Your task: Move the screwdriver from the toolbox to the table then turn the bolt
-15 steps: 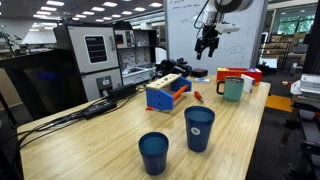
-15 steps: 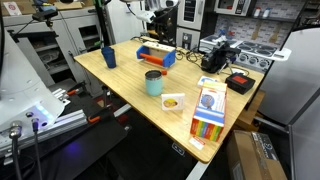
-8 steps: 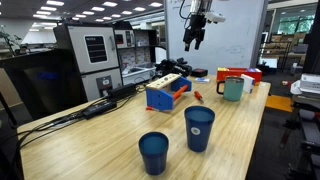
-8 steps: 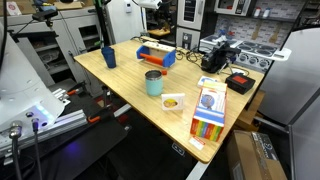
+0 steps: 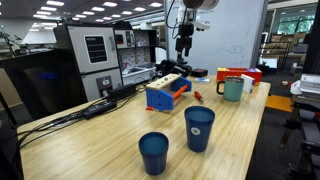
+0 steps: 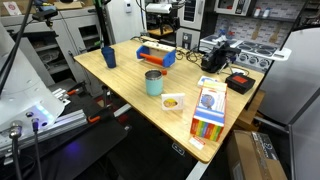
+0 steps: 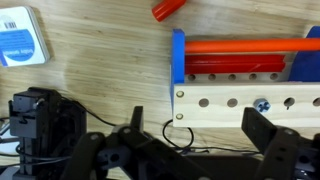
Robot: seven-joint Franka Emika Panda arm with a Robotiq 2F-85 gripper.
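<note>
The blue toolbox point(image 5: 167, 93) with an orange-red rod stands on the light-wood table point(image 5: 110, 140); it also shows in an exterior view point(image 6: 155, 55). The red-handled screwdriver point(image 5: 197, 96) lies on the table just beside the toolbox. In the wrist view only its red handle point(image 7: 168, 9) shows, outside the blue wall point(image 7: 179, 60). A pale wood panel with holes point(image 7: 225, 102) on the toolbox carries a bolt point(image 7: 262, 104). My gripper point(image 5: 184, 45) hangs high above the toolbox, open and empty point(image 7: 197, 135).
Two blue cups point(image 5: 199, 128) point(image 5: 153, 152) stand at the near end of the table. A teal mug point(image 5: 233, 90) and a flat red box point(image 5: 250, 73) stand past the screwdriver. A blue-white card point(image 7: 22, 37), a black device point(image 7: 40, 115) and cables lie near the toolbox.
My gripper has swung sideways from above the mug side to over the toolbox, still high and open. The screwdriver and toolbox have not moved.
</note>
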